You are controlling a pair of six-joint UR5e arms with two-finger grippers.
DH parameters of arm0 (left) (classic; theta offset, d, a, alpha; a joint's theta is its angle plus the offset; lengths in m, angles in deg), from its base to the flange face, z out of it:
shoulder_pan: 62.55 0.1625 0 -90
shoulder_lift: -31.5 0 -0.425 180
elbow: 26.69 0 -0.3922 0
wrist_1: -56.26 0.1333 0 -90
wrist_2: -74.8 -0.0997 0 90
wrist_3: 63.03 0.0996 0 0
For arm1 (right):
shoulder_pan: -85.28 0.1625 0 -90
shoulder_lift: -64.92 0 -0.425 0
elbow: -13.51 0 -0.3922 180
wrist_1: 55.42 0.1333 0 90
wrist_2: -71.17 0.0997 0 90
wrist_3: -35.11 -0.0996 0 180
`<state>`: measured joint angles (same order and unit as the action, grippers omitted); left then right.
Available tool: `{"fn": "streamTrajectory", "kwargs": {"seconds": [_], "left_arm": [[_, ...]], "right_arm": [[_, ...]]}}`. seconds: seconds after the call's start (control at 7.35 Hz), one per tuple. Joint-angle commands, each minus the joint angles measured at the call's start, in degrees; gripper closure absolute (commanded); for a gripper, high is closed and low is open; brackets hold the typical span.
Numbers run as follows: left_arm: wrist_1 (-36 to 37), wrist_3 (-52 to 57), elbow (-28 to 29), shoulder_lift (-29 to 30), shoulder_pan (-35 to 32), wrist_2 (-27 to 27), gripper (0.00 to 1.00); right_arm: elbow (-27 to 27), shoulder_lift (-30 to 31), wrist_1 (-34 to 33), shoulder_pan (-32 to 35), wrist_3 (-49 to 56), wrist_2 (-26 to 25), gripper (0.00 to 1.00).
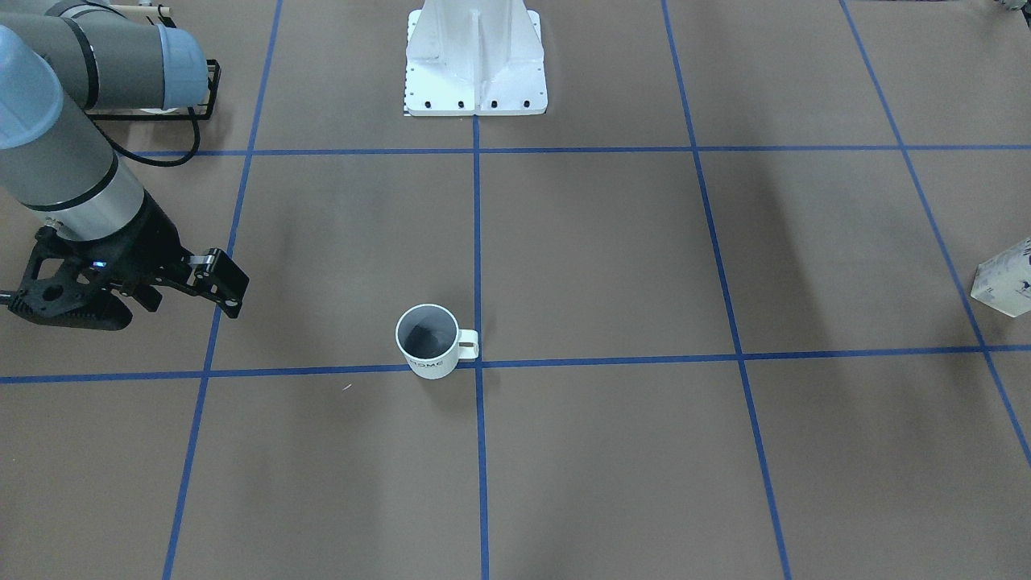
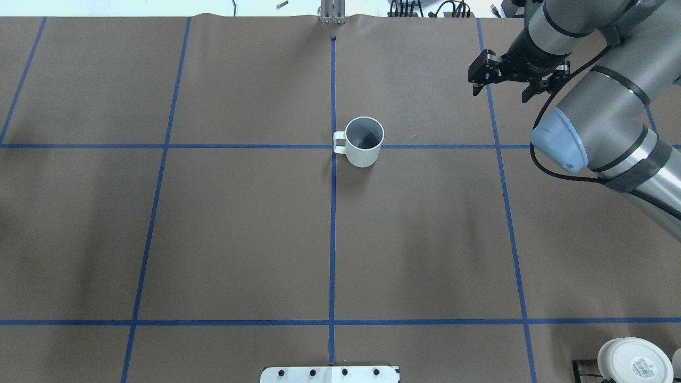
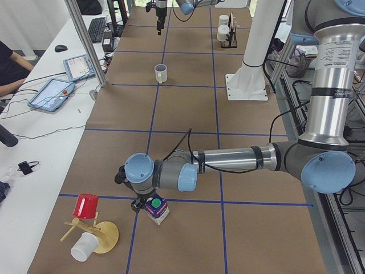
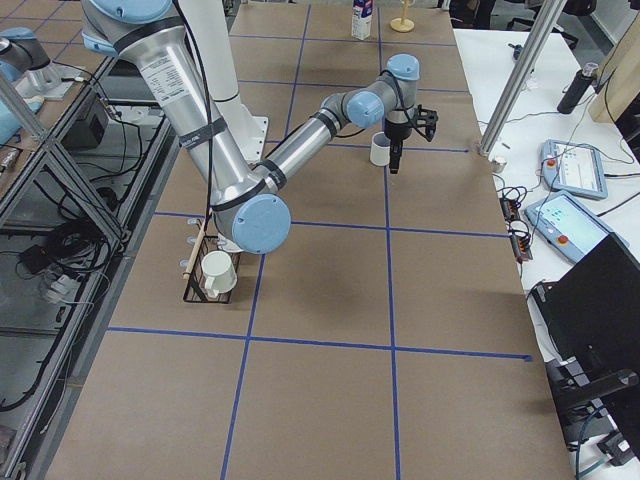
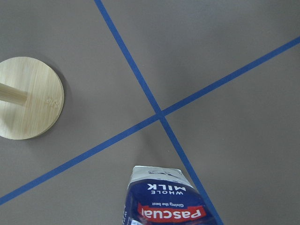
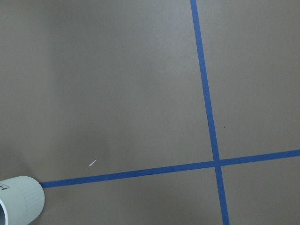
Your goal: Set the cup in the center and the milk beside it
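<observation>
cup [image 2: 364, 141] stood just beside center [image 2: 333, 146], handle toward it. right gripper [image 2: 500, 90] released, empty, near center. milk [image 3: 157, 210] well apart from center; left gripper [image 3: 141, 204] at milk, cannot tell if clenched.

Soft, even light falls from above on the brown gridded paper surface [image 2: 239, 229], with no glare. Broad, faint shadows band it in the front-facing and overhead views. The white ceramic mug [image 2: 364, 141] casts a short, blurred shadow at its base. The right wrist view dims toward its left side. All the views are reasonably sharp.
</observation>
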<state>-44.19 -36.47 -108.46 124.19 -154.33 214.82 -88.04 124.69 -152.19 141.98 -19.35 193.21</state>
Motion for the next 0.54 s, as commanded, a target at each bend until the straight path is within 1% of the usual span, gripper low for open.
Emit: {"fn": "streamTrajectory", "kwargs": {"seconds": [0.0, 0.41], "left_arm": [[-0.10, 0.16, 0.37, -0.40, 1.51, -0.63, 0.02], [-0.45, 0.33, 0.81, -1.10, 1.87, -0.90, 0.02]], "right_arm": [[0.03, 0.26, 0.09, -0.27, -0.03, -0.05, 0.00], [0.03, 0.26, 0.18, -0.71, -0.12, -0.05, 0.00]]}}
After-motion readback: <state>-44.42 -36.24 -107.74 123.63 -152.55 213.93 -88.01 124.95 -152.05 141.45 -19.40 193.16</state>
